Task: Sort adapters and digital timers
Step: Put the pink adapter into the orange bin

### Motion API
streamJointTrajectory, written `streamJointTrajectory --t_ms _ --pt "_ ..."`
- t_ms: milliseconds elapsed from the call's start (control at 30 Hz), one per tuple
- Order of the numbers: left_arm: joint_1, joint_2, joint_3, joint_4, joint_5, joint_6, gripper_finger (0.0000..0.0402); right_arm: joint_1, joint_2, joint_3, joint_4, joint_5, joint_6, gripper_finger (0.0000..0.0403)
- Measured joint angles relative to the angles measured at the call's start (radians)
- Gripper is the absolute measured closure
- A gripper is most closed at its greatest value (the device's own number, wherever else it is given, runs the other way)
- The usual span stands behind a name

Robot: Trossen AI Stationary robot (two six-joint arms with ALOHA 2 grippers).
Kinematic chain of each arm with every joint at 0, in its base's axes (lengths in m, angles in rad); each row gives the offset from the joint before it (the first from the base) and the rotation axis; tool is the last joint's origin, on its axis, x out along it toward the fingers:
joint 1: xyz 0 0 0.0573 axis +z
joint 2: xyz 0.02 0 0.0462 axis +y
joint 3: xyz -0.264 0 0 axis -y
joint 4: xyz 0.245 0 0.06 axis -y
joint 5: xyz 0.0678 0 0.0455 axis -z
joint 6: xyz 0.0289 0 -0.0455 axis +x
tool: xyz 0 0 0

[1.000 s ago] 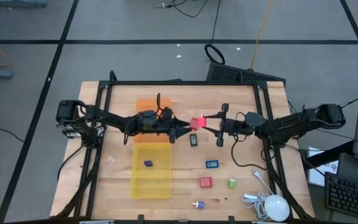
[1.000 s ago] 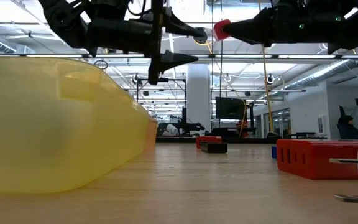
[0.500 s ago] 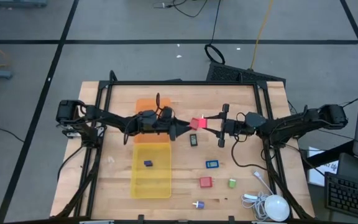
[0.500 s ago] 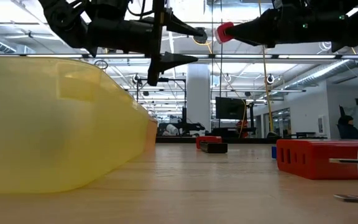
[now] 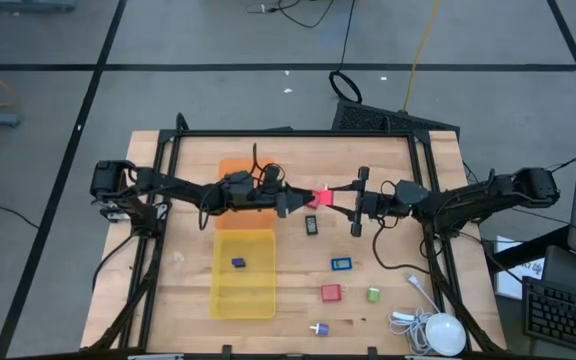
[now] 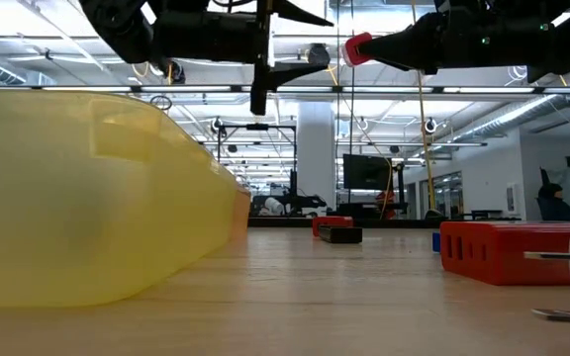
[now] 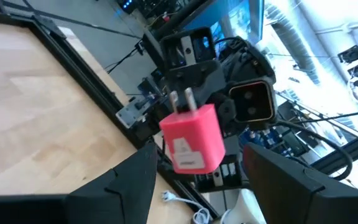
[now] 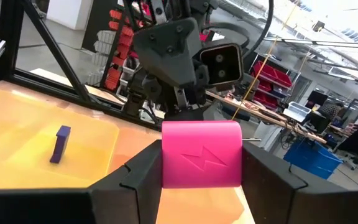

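Observation:
A pink adapter (image 5: 317, 197) hangs high above the table's middle, with my right gripper (image 5: 327, 195) shut on it. Its two metal prongs (image 7: 180, 99) show in the left wrist view. My left gripper (image 5: 296, 200) faces it from the left, open. The left fingertips (image 6: 327, 20) stop just short of the adapter (image 6: 356, 47). A yellow tray (image 5: 243, 285) holds a small dark blue piece (image 5: 238, 263). Flat on the wood lie a black timer (image 5: 311, 226), a blue timer (image 5: 341, 264), a red adapter (image 5: 330, 292), a green one (image 5: 373, 294) and a white-purple one (image 5: 318, 328). My right gripper pinches the pink adapter by two opposite sides (image 8: 168, 158) between its two fingers. In the low view only the fingers' free ends (image 6: 379, 47) have it. The fingers come level from the table's right. The adapter is lifted clear, far above the wood.
An orange tray (image 5: 230, 167) lies beyond the yellow one, under the left arm. A white round device with a cable (image 5: 438, 335) sits at the near right corner. A black frame (image 5: 288, 133) runs around the table.
My left gripper has risen, rolled about its own axis and edged toward the pink adapter. It has stayed open. My right gripper has kept still with the adapter.

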Motion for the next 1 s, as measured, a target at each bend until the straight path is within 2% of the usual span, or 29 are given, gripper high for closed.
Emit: streamJointTrajectory --t_ms 200,367,767,900,1000 --pt "0.002 0.001 0.022 -0.049 -0.014 0.000 0.0160 0.000 0.000 0.000 0.001 -0.004 0.000 0.0229" --pt "0.007 0.055 0.047 -0.046 -0.023 -0.018 0.0160 0.000 0.000 -0.001 0.009 -0.004 0.000 0.0229" --pt "0.008 0.172 0.202 -0.047 0.107 -0.017 0.0160 0.000 0.000 -0.001 0.006 -0.005 -0.004 0.0230" --pt "0.010 0.185 0.215 -0.052 0.136 -0.010 0.0164 0.000 0.000 -0.001 0.001 -0.008 -0.004 0.0228" --pt "0.017 0.185 0.217 -0.051 0.151 -0.014 0.0181 0.000 0.000 0.000 0.003 -0.007 -0.004 0.0229"
